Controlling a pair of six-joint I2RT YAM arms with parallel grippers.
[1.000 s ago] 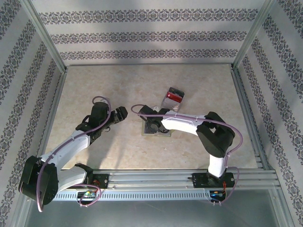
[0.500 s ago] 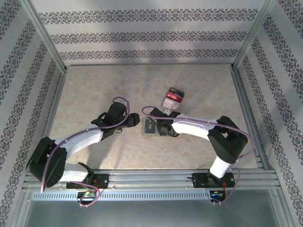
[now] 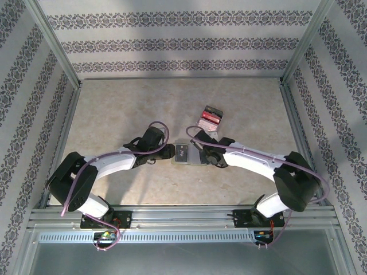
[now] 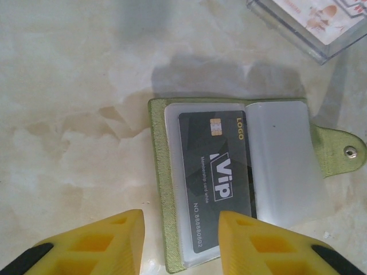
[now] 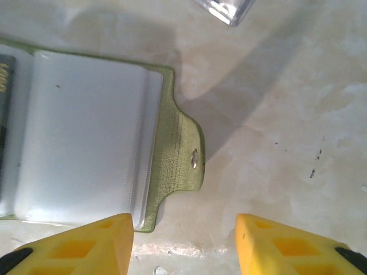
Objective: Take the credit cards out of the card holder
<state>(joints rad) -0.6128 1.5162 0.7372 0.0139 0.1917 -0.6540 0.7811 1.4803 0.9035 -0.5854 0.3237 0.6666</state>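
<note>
The olive-green card holder [image 3: 184, 153] lies spread open on the table between my two grippers. In the left wrist view its left pocket holds a dark VIP credit card [image 4: 215, 183] under clear plastic, and the holder's green edge [image 4: 156, 172] runs between my fingers. My left gripper [image 4: 180, 243] is open, straddling the holder's near left corner. My right gripper [image 5: 183, 246] is open just short of the holder's snap tab [image 5: 184, 153], beside the empty-looking clear pockets [image 5: 86, 143]. From above, the left gripper [image 3: 167, 152] and right gripper [image 3: 205, 156] flank the holder.
A small pile with a red card [image 3: 210, 117] and a dark one on a clear case [image 4: 304, 26] lies just beyond the holder. Patterned walls and metal rails enclose the marbled table [image 3: 126, 109].
The left arm swung right and down to the holder's left edge. The right arm drew off the holder to its right side, uncovering it. The holder itself stayed put.
</note>
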